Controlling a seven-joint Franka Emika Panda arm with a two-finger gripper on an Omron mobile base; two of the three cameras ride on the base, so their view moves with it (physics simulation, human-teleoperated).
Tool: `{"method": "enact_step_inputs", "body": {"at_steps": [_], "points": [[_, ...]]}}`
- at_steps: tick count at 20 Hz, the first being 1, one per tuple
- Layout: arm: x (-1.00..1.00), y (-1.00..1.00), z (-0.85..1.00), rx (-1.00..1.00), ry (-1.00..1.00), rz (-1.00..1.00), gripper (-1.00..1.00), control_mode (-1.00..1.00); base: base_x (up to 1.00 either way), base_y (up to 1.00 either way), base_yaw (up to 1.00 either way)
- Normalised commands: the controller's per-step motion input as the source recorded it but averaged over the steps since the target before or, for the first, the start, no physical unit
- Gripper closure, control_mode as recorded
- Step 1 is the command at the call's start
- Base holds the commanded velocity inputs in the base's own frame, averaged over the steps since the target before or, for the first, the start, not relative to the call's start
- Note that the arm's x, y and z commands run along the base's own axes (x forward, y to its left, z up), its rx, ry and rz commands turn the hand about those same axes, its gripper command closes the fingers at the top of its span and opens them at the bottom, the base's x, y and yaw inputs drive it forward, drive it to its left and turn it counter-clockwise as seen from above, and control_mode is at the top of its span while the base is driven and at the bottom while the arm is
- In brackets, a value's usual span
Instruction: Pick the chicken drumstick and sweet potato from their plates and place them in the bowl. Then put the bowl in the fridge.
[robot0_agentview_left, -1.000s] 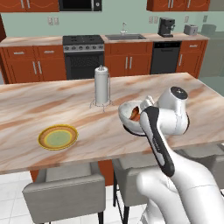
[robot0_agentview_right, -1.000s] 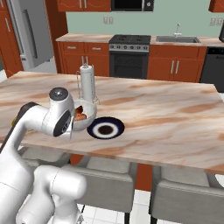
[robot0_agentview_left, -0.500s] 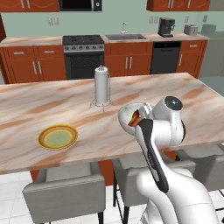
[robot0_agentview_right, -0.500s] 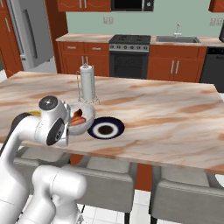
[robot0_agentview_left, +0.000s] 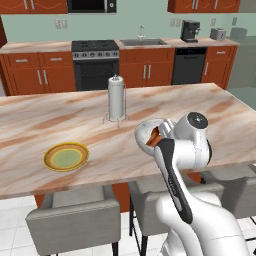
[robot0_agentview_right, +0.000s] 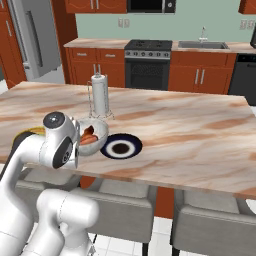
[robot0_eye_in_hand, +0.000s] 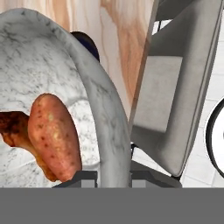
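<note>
The whitish speckled bowl (robot0_agentview_left: 148, 131) (robot0_agentview_right: 95, 133) (robot0_eye_in_hand: 107, 118) hangs at the counter's near edge, partly over a stool. My gripper (robot0_eye_in_hand: 113, 176) (robot0_agentview_left: 164, 136) (robot0_agentview_right: 80, 143) is shut on its near rim. Inside the bowl lie the orange-red sweet potato (robot0_eye_in_hand: 54, 135) (robot0_agentview_left: 154, 138) and, beside it, the brown chicken drumstick (robot0_eye_in_hand: 13, 127). The navy plate (robot0_agentview_right: 121, 148) (robot0_eye_in_hand: 87, 41) sits bare on the counter just right of the bowl. Far to the left sits the yellow-rimmed plate (robot0_agentview_left: 66, 157), also bare. The grey fridge (robot0_agentview_right: 30, 35) stands at the room's far left.
A paper towel holder (robot0_agentview_left: 116, 98) (robot0_agentview_right: 100, 95) stands on the counter just behind the bowl. Grey stools (robot0_agentview_left: 75, 220) (robot0_agentview_right: 215, 225) (robot0_eye_in_hand: 170, 100) line the counter's near side. Cabinets, stove (robot0_agentview_left: 96, 62) and sink run along the back wall.
The arm drew back toward the counter's near edge and dropped slightly, carrying the bowl with it. Most of that happened in the first half second; the grip stayed shut.
</note>
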Motion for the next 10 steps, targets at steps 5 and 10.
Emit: {"method": "enact_step_inputs", "body": {"at_steps": [5, 10], "points": [[0.0, 0.0, 0.0, 0.0, 0.0, 0.0, 1.0, -1.0, 0.0, 0.0, 0.0], [0.0, 0.0, 0.0, 0.0, 0.0, 0.0, 1.0, 1.0, 0.0, 0.0, 0.0]]}}
